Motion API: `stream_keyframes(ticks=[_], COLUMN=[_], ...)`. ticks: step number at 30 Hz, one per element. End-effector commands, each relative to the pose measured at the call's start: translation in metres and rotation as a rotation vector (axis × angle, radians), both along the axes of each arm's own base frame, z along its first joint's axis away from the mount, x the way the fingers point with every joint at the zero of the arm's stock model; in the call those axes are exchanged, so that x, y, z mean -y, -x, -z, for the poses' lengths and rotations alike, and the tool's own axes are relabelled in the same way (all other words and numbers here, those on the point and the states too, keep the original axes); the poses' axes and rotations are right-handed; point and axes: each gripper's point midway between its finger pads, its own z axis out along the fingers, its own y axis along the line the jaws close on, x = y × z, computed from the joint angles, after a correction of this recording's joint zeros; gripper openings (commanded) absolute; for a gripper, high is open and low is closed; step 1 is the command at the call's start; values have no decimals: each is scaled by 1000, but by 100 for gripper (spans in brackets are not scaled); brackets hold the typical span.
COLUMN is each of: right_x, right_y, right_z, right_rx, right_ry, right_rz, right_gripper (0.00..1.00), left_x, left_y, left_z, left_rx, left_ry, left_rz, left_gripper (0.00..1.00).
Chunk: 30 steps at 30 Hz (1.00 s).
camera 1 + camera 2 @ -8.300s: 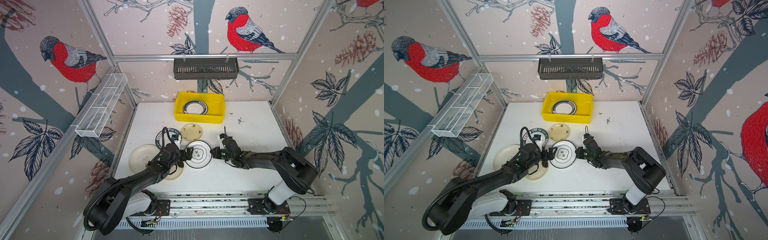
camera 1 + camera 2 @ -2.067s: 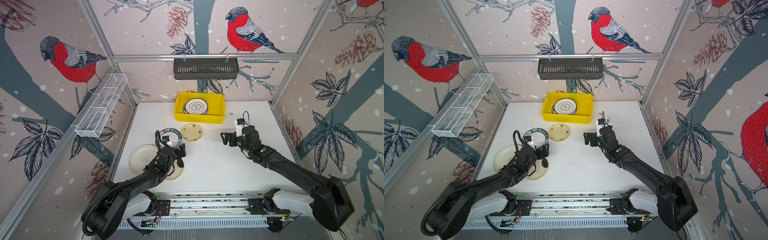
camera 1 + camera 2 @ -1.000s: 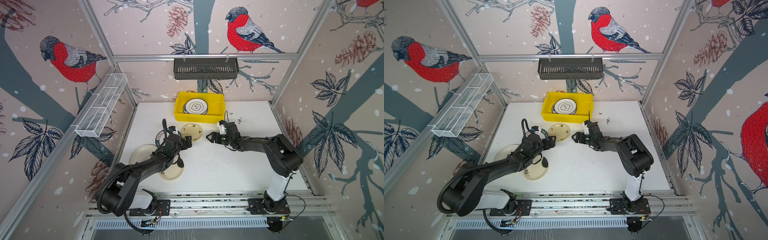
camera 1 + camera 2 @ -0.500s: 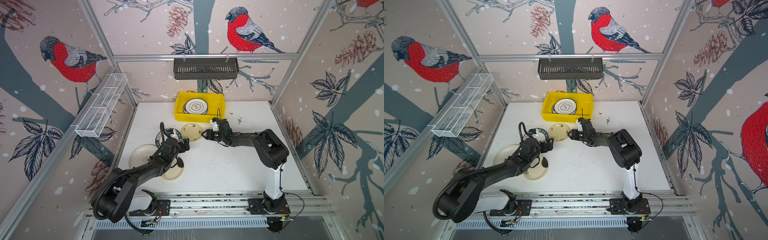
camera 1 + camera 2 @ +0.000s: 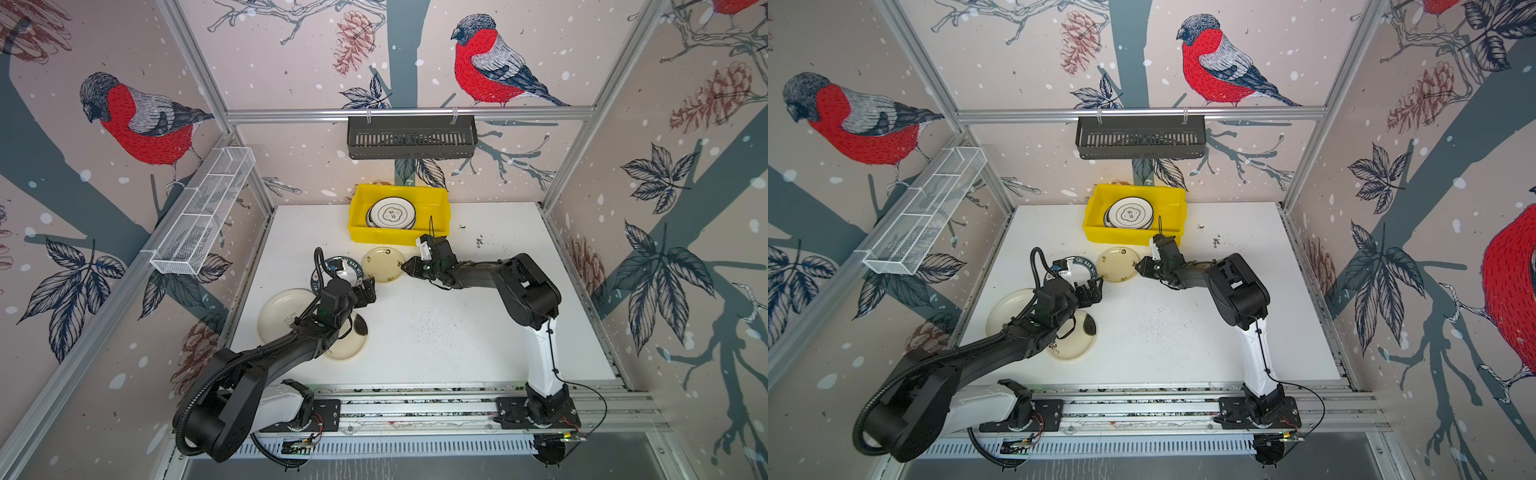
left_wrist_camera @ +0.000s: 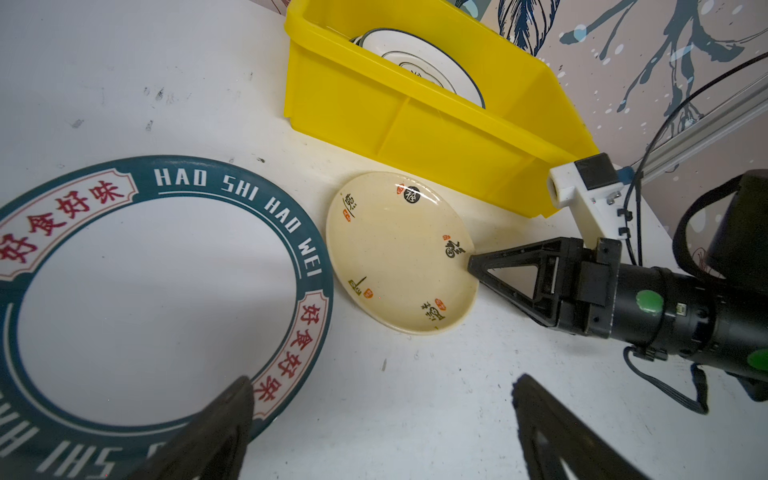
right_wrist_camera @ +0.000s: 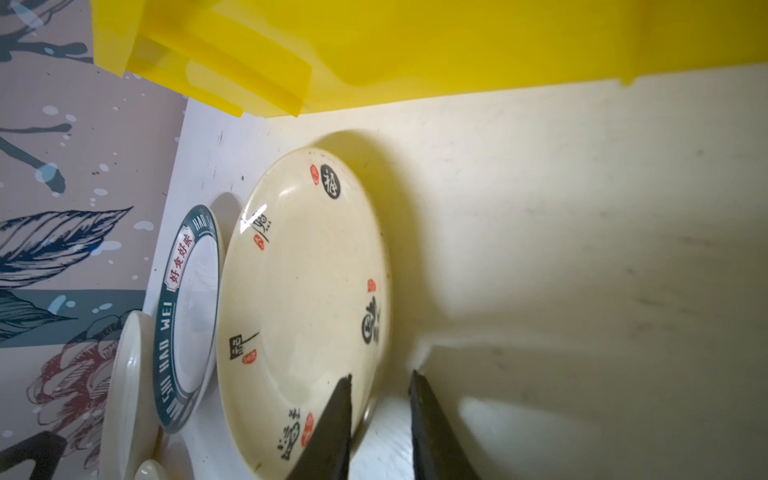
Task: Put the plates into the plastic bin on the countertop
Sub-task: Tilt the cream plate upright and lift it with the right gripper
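Since a second before, my right end effector (image 7: 380, 376) had come astride the rim of the cream plate (image 7: 303, 299), yellow bin (image 7: 457, 41) just beside it; whether it gripped, I couldn't tell. My left end effector (image 6: 382, 380) gaped, empty.

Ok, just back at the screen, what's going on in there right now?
The right gripper is at the edge of the small yellowish plate, which lies on the countertop in front of the yellow bin. Its jaws stand narrow on either side of the rim; I can't tell if they have pinched it yet. The left gripper hovers wide open at the edge of the teal-rimmed plate, holding nothing. A stack of plates sits in the bin.
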Motion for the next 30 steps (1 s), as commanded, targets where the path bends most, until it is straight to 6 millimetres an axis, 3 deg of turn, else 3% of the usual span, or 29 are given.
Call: stream_keyframes(ticks=[1,8,11,19,30], right_x=[-2,-2,-1,0,11], right_y=[-3,-6,-9,-11,-3], right_z=[5,16,16,6,-19], right_rx=[-5,-28,-29,-15,24], right_ry=[3,10,8,-3,-19], right_rz=[14,30,50,64,93], right_gripper=[28,25,19,7,3], left_x=[-6,-7,-6,-8,-5], left_y=[-2,-2,-2,0,3], left_z=[-3,-1,-1,0,3], left_rx=[19,17,18,11,-6], left_ry=[-22,-31,-30,-34,-29], left_rz=[-21,-15,-14,-17,2], left_gripper=[96,96,96,96,96])
